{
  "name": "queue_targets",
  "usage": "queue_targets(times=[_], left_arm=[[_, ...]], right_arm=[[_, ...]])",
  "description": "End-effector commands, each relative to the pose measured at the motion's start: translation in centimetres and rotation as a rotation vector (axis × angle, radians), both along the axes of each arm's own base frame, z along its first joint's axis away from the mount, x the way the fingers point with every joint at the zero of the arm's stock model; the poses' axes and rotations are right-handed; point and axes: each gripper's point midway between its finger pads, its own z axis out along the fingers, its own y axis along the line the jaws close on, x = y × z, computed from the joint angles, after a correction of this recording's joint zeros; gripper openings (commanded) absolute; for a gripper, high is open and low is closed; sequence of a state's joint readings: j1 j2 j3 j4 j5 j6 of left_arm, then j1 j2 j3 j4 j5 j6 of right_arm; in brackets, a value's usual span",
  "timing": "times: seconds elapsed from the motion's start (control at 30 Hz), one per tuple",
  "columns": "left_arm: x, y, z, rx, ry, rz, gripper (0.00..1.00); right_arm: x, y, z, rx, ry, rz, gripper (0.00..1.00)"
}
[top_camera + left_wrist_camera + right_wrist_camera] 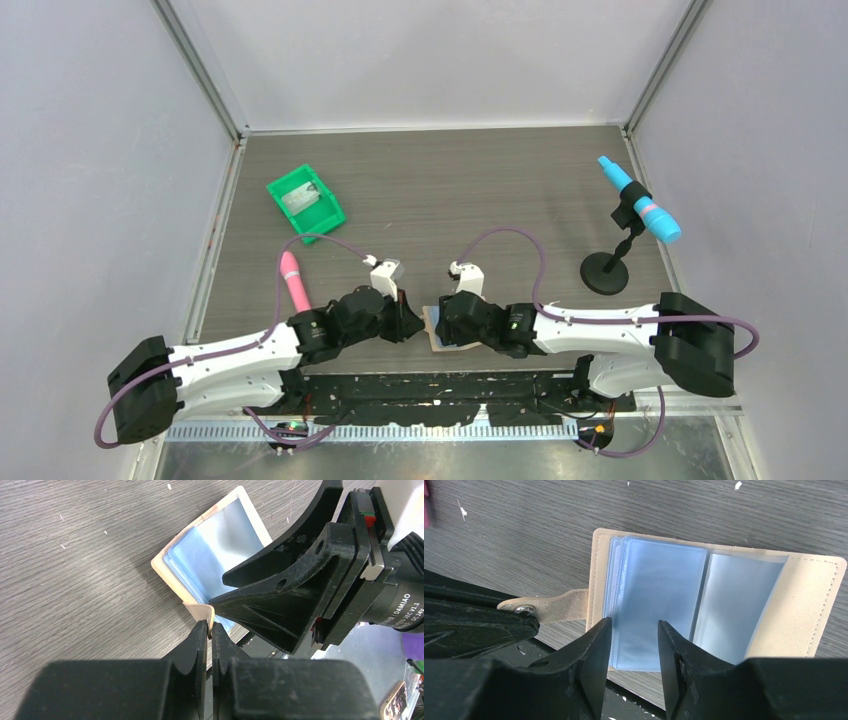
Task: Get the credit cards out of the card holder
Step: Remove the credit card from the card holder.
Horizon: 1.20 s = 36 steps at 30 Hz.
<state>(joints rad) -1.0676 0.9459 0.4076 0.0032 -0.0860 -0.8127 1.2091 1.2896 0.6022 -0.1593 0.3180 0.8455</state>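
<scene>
Table (450, 180): card holder (809, 605) is lying open at the near edge, between the arms, its spread running across the right gripper (634, 630). Its jaws are standing parted, straddling the blue sleeves (659, 590) directly ahead. Left gripper (210, 630) is pinching the strap tab (564, 605). Credit cards aren't separable from sleeves.

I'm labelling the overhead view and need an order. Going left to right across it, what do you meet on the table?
green bin → left gripper → card holder → blue tool on its black stand
</scene>
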Motion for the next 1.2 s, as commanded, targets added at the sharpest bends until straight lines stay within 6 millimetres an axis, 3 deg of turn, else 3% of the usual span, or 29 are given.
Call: queue_targets(times=[0.0, 0.5, 0.67, 1.03, 1.17], left_arm=[[0.4, -0.4, 1.3, -0.054, -0.029, 0.015, 0.0], [0.4, -0.4, 1.1, -0.053, -0.024, 0.016, 0.0], [0.4, -0.5, 1.1, -0.054, -0.023, 0.015, 0.0], [0.4, -0.5, 1.2, -0.057, -0.024, 0.014, 0.0], [0.4, -0.4, 1.2, -0.057, -0.024, 0.016, 0.0]], right_arm=[[0.6, -0.4, 0.8, 0.008, -0.035, -0.037, 0.45], [0.6, -1.2, 2.1, 0.031, -0.056, -0.049, 0.5], [0.2, -0.3, 2.3, 0.065, -0.04, -0.023, 0.57], [0.0, -0.1, 0.4, 0.022, -0.007, -0.016, 0.58], [0.0, -0.5, -0.2, -0.001, 0.0, -0.027, 0.55]])
